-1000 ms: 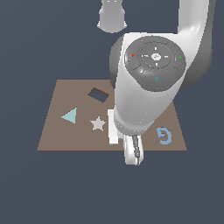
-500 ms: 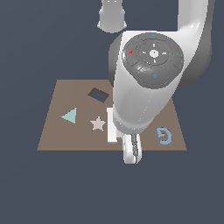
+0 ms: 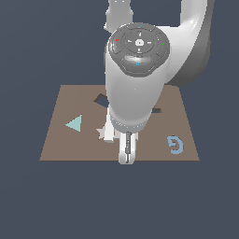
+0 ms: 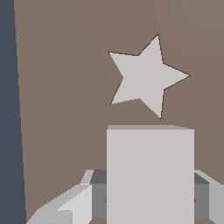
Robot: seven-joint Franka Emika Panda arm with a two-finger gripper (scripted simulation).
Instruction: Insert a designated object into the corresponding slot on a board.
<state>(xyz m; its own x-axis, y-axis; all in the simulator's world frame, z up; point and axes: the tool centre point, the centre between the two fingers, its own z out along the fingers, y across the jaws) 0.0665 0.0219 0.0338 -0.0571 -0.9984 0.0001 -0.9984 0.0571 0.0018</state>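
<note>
In the wrist view we saw the pale rectangular block (image 4: 150,175) filling the space between the gripper's (image 4: 150,199) two fingers (image 4: 70,205), which pressed against its sides, so the gripper was clamped on the block. The block's long axis ran straight out from the camera toward the pale star (image 4: 144,76), its far short edge just short of the star's nearest point. Below it lay the brown board (image 4: 65,87). In the exterior view the arm hid most of the block; only a pale sliver (image 3: 109,134) showed beside the star (image 3: 100,133), near the board's (image 3: 56,140) front edge. The tilted dark slot (image 3: 100,99) peeked out behind the arm, well apart from the block. A teal triangle (image 3: 74,124) pointed toward the exterior view's left, and a blue curled shape (image 3: 175,144) sat toward its right. We could read no writing or labels anywhere.
</note>
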